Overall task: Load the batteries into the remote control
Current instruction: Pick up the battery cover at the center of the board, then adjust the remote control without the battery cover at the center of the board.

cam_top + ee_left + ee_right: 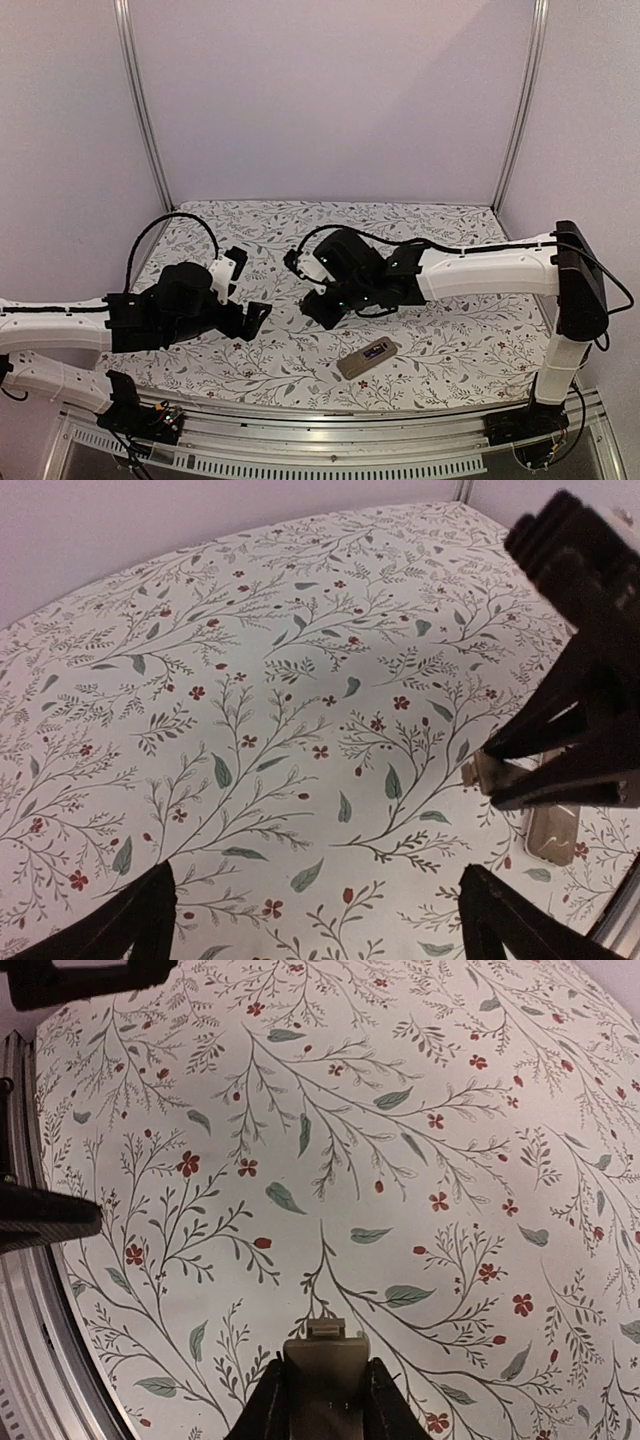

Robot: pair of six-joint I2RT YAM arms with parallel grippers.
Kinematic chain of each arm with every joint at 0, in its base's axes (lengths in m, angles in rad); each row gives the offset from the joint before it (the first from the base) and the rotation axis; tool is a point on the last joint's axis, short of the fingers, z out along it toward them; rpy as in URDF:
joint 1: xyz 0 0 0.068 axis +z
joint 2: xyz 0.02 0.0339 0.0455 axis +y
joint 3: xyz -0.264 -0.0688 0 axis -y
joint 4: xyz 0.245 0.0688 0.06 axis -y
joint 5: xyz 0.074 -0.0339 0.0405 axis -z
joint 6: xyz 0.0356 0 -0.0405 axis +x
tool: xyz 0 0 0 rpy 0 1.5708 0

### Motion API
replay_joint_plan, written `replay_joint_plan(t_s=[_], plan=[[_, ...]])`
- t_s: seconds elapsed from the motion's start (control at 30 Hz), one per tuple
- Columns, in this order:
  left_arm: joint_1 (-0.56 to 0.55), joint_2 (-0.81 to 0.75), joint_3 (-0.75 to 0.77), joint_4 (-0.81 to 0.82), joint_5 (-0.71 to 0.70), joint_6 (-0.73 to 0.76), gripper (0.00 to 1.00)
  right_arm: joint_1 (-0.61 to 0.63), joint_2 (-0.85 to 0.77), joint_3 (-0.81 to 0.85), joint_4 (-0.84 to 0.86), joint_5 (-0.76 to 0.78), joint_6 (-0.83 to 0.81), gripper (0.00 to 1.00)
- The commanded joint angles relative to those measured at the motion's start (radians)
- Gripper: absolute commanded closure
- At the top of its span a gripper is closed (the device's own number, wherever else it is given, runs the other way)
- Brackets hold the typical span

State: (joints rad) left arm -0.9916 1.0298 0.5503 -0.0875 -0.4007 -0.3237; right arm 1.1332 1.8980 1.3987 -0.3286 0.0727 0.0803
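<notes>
The remote control (368,357) lies back-up near the table's front edge, right of centre, tan-grey with a dark recess (377,351). At this size I cannot make out the batteries in that recess. My right gripper (322,310) hovers up and left of the remote. It is shut on a flat tan-grey cover piece (325,1365), whose tab end sticks out past the fingertips (268,1400). The left wrist view shows that cover piece (488,773) in the right gripper (570,730), with the remote (552,832) behind. My left gripper (247,290) stands wide open over bare cloth, with nothing between its fingers (140,925).
A floral tablecloth (440,340) covers the table. A metal rail (330,440) runs along the near edge, also seen in the right wrist view as the rail (30,1340). Frame posts (140,110) stand at the back corners against plain walls.
</notes>
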Motion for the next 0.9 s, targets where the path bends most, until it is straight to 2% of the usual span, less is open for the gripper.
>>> replay_joint_plan(t_s=[0.0, 0.1, 0.2, 0.4, 0.53, 0.63, 0.87], plan=[[-0.008, 0.006, 0.010, 0.108, 0.121, 0.043, 0.03, -0.083, -0.131, -0.089, 0.061, 0.011, 0.078, 0.85], [-0.022, -0.006, -0.034, 0.224, 0.167, 0.062, 0.03, -0.133, -0.220, -0.164, 0.062, 0.044, 0.119, 0.85], [-0.047, 0.051, -0.042, 0.309, 0.206, 0.101, 0.04, -0.184, -0.307, -0.257, 0.062, 0.074, 0.172, 0.85], [-0.194, 0.402, 0.118, 0.328, 0.144, 0.172, 0.02, -0.265, -0.487, -0.403, 0.037, 0.194, 0.291, 0.85], [-0.280, 0.643, 0.277, 0.326, 0.177, 0.215, 0.00, -0.282, -0.571, -0.460, 0.013, 0.231, 0.330, 0.86], [-0.287, 0.765, 0.356, 0.329, 0.220, 0.213, 0.00, -0.283, -0.610, -0.490, -0.003, 0.230, 0.340, 0.86], [-0.259, 0.924, 0.424, 0.350, 0.336, 0.215, 0.01, -0.283, -0.676, -0.540, -0.016, 0.216, 0.345, 0.87]])
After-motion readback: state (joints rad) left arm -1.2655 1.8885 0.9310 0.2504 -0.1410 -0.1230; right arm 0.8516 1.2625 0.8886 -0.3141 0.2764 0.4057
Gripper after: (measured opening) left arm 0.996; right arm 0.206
